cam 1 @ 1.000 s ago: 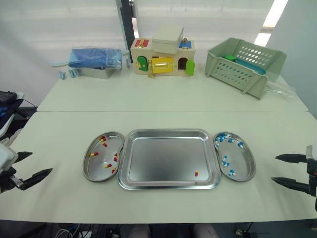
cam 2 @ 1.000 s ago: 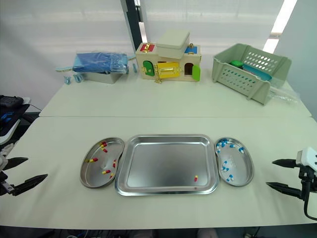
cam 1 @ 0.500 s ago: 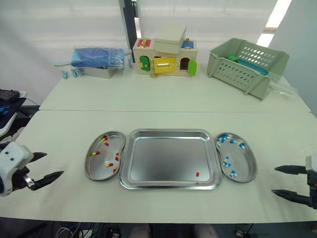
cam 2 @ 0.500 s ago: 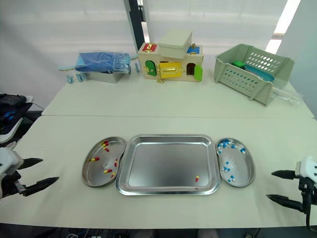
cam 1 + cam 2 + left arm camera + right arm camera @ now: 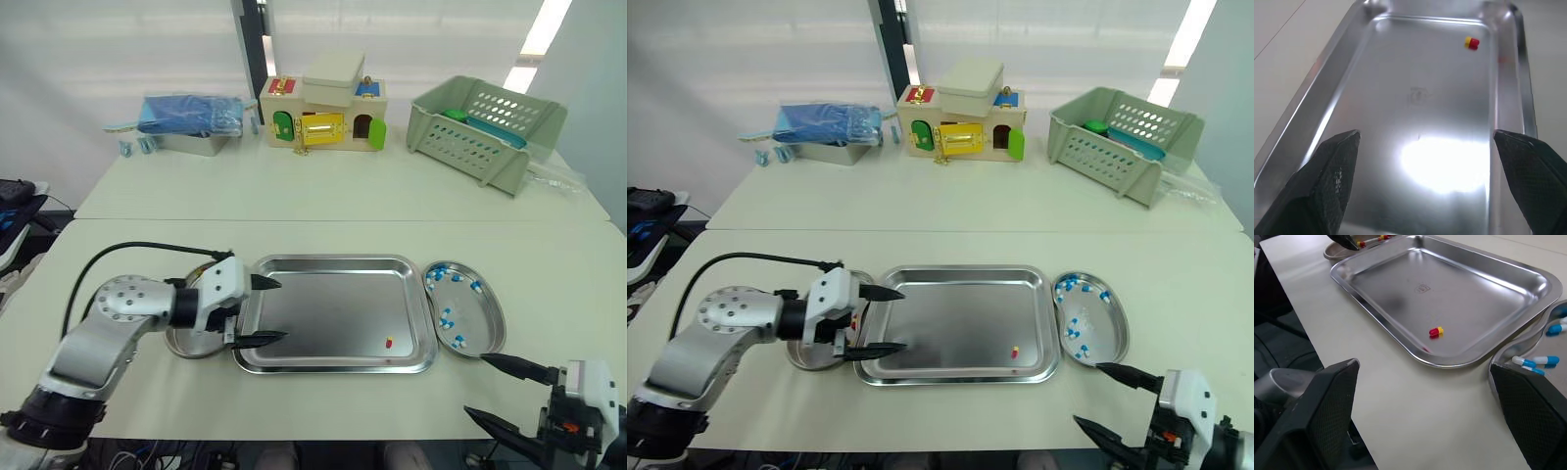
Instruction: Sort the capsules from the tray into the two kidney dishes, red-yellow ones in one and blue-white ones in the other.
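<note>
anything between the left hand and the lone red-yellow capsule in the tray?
Nothing visible. The open left hand is at the left end of the rectangular steel tray; only bare tray floor lies between it and the red-yellow capsule near the tray's near-right corner.

Tray [image 5: 333, 304]: plain silver. Inside tray, capsule [image 5: 389, 343]: red and yellow. Right of tray, dish [image 5: 482, 323]: silver, with blue-white capsules [image 5: 446, 318]. Beyond tray, basket [image 5: 470, 137]: pale green; toy house [image 5: 323, 113]: beige, with green, yellow, red and blue panels. Table [image 5: 323, 196]: off-white.
</note>
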